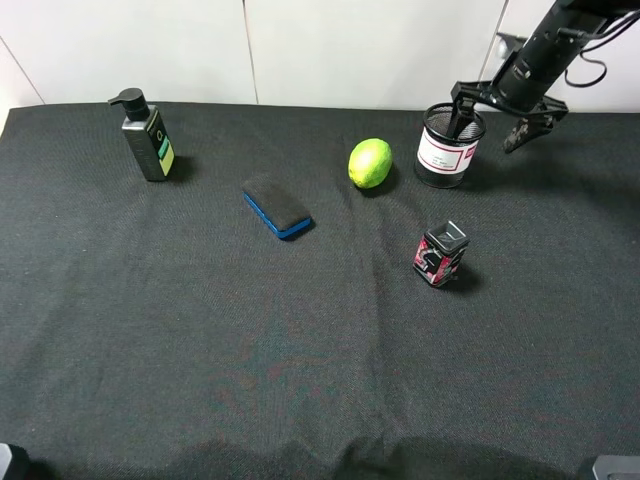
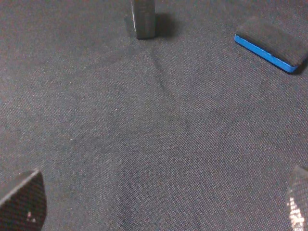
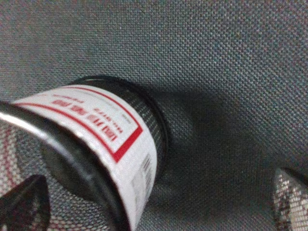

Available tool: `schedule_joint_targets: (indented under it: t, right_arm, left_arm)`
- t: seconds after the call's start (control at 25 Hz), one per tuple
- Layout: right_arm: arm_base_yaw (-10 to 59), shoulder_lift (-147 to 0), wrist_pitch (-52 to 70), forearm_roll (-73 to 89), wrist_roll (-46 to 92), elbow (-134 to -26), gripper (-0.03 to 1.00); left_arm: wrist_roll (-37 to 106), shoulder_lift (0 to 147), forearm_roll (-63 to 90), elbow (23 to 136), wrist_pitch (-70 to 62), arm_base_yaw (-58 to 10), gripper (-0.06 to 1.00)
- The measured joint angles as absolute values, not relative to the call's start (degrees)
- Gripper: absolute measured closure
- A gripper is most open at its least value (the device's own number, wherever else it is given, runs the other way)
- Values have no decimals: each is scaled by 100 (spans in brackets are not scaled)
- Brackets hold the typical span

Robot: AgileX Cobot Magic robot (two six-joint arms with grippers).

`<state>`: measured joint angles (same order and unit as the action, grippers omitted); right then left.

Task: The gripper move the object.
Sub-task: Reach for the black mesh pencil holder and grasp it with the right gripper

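Right wrist view, pen cup [image 3: 84, 155], white red-bordered label [image 3: 103, 132], red lettering blurred

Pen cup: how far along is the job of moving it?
Done: the approach; the right end effector straddles the wall of the pen cup, one finger inside, one outside. In hand: the grasp, jaws open. Left: closing, lifting, moving; the cup stands on the black cloth beside the lime.
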<state>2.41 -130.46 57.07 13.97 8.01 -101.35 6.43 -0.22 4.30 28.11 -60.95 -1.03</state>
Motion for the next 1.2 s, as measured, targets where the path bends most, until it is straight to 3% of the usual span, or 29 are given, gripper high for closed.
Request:
schedule_joint_targets:
  t: [0.56, 1.0, 1.2]
  right_arm:
    - [241, -13292, 5558, 1393, 801, -10140, 29]
    - [241, -13297, 5558, 1404, 803, -10140, 70]
    - [241, -13297, 5550, 1441, 803, -10140, 73]
  left_arm:
    - [643, -22, 430, 2811, -6095, -103, -5]
    - [643, -22, 430, 2811, -6095, -103, -5]
    - [643, -22, 430, 2811, -6095, -103, -5]
